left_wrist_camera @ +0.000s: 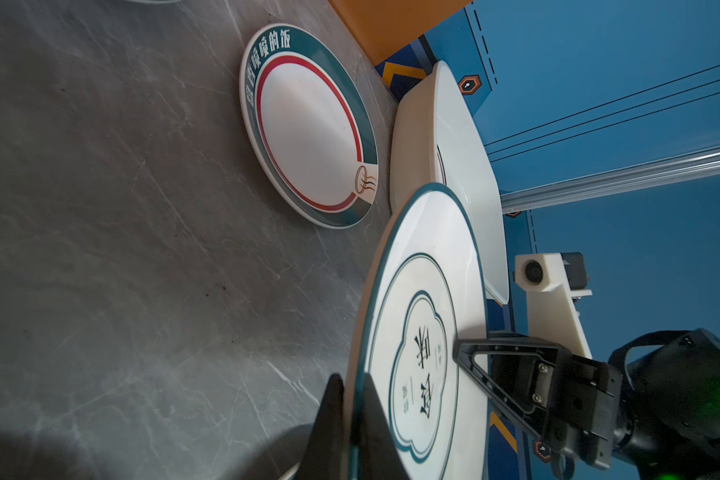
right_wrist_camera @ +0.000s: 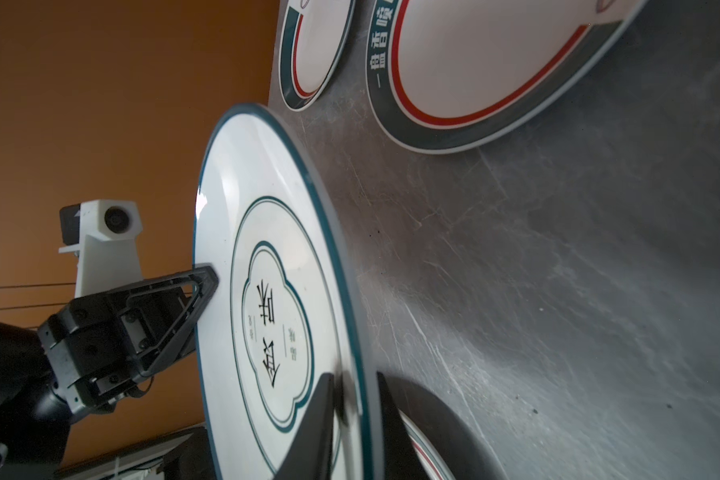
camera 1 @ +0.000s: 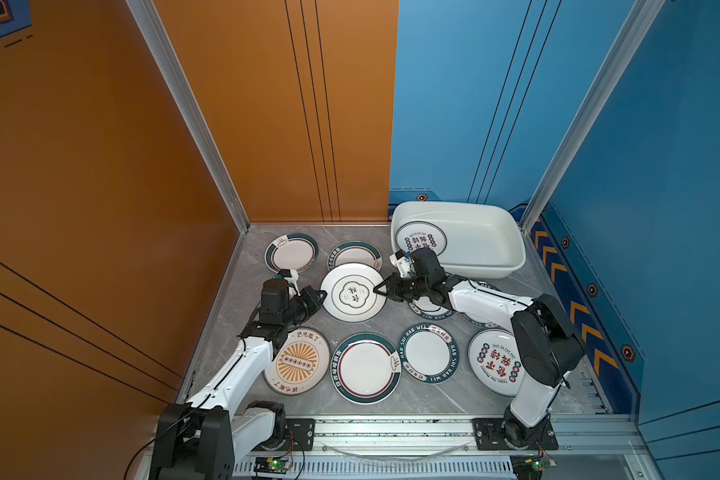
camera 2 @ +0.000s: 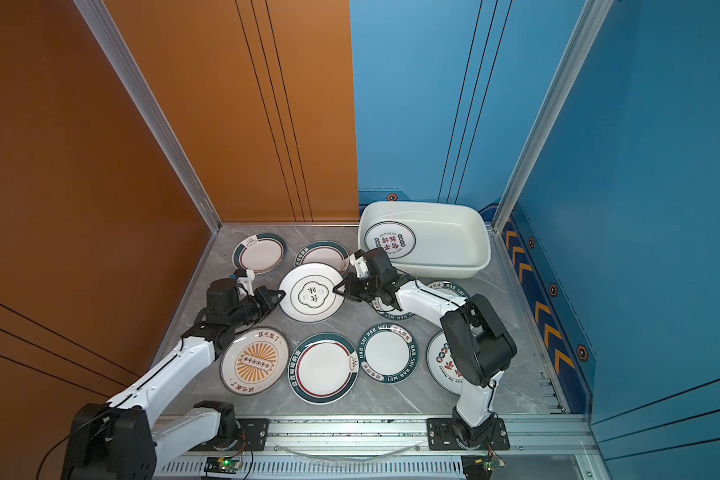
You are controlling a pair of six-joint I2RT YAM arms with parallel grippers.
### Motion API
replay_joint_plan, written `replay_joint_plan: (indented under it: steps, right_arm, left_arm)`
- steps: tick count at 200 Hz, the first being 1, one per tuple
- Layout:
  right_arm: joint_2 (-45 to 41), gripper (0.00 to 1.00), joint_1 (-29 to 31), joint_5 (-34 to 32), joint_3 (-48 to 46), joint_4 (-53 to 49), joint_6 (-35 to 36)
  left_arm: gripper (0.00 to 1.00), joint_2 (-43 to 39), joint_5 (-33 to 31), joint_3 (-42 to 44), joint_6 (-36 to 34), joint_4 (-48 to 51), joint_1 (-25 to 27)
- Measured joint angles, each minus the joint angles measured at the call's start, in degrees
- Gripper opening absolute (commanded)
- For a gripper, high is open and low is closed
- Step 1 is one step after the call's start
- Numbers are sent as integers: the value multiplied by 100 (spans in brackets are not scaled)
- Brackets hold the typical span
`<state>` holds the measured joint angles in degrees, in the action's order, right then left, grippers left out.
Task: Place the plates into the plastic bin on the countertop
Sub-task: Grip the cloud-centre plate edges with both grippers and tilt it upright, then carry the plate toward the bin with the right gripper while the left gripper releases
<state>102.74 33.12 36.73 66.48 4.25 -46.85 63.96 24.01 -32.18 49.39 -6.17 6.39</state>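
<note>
Left wrist view has my left claw (left_wrist_camera: 352, 388) pinched tight on one edge of the plate (left_wrist_camera: 425, 291) with the cloud emblem, and my right claw (right_wrist_camera: 354, 386) is clamped on the opposite edge. The plate hangs between them, raised off the counter (camera 1: 433, 399). In both top views the bin (camera 1: 512, 251) sits just behind my right claw, with a second plate (camera 1: 420, 240) inside.

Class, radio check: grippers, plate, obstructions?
Left gripper, right gripper both shut on emblem plate, aloft. Plastic bin holds one red-lettered plate. Way to bin looks clear.
</note>
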Motion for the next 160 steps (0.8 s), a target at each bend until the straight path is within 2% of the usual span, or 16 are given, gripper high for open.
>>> replay_joint_plan:
  steps: [12,29,44,104,127,135,143,160]
  right_arm:
    - [-4,0,-52,42,13,85,-177]
    - [-2,0,-107,96,13,92,-260]
    - [-4,0,-131,109,33,92,-278]
    - [-4,0,-216,212,459,-402,116]
    - [-7,0,-481,208,793,-761,295]
    - [-7,0,-629,197,938,-909,348]
    - [-7,0,-793,153,1086,-1040,407]
    - [-7,0,-1163,-24,1445,-1386,555]
  left_arm:
    - [0,101,-9,-15,-2,-26,31]
    - [0,173,-44,-103,0,-44,85]
    - [6,186,-94,-146,-2,-44,118]
    - [56,201,-188,-247,-201,-2,396]
    - [75,184,-201,-258,-341,20,448]
    - [84,170,-216,-258,-358,42,452]
    - [98,144,-236,-256,-374,57,457]
    - [98,39,-278,-256,-409,87,468]
